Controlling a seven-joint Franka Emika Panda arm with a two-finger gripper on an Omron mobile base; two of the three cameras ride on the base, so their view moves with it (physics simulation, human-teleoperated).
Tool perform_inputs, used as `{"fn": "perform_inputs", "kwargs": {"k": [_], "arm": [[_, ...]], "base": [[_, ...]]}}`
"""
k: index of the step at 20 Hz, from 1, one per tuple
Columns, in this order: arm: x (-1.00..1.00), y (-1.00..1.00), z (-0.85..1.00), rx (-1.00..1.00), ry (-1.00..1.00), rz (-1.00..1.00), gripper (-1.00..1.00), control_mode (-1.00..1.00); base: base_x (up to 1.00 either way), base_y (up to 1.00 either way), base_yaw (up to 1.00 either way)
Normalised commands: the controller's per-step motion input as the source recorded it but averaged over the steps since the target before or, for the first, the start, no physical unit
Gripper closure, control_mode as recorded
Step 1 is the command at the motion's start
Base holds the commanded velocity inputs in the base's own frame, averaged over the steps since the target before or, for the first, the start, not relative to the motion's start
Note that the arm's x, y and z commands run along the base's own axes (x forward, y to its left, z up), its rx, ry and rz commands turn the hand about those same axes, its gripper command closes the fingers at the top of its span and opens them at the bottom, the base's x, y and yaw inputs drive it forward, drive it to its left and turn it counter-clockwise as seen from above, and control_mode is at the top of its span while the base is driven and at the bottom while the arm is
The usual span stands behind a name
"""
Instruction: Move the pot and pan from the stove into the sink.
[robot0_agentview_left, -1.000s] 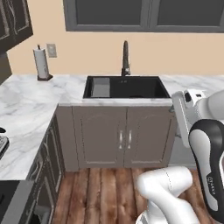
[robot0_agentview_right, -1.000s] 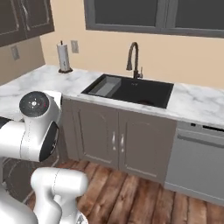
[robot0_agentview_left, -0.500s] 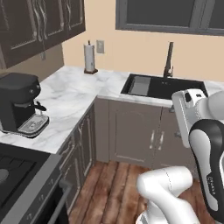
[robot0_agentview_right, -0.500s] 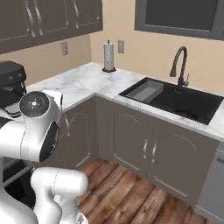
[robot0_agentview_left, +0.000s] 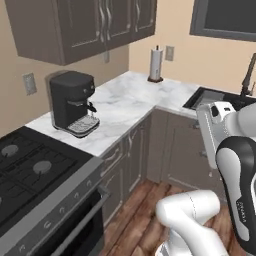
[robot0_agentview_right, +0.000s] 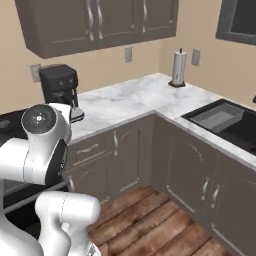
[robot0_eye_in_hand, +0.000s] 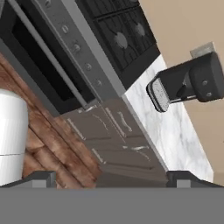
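Black stove (robot0_agentview_left: 30, 172) sits at nine o'clock, sink (robot0_agentview_right: 227, 120) at three; jaws gape wide, holding nothing. Risk: misjudged reach could clip the coffee machine (robot0_agentview_left: 72, 102) on the counter.

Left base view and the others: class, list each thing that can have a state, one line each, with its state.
stove: burners unlit, grates bare where seen
oven door: shut
coffee machine: upright on the counter
paper towel roll: upright on its holder
sink: grey tray inside
upper cabinets: shut
tool: open, holding nothing
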Motion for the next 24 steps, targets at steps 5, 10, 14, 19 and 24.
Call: {"fn": "perform_inputs", "kwargs": {"k": [5,10,14,19,24], "arm": [[0.00,0.00,0.00,0.00,0.00,0.00,-1.00,1.00],[0.00,0.00,0.00,0.00,0.00,0.00,-1.00,1.00],[0.00,0.00,0.00,0.00,0.00,0.00,-1.00,1.00],[0.00,0.00,0.00,0.00,0.00,0.00,-1.00,1.00],[0.00,0.00,0.00,0.00,0.00,0.00,-1.00,1.00]], "base": [[-0.13,0.00,0.50],[-0.13,0.00,0.50],[-0.12,0.00,0.50],[-0.12,0.00,0.50],[-0.10,0.00,0.49]]}}
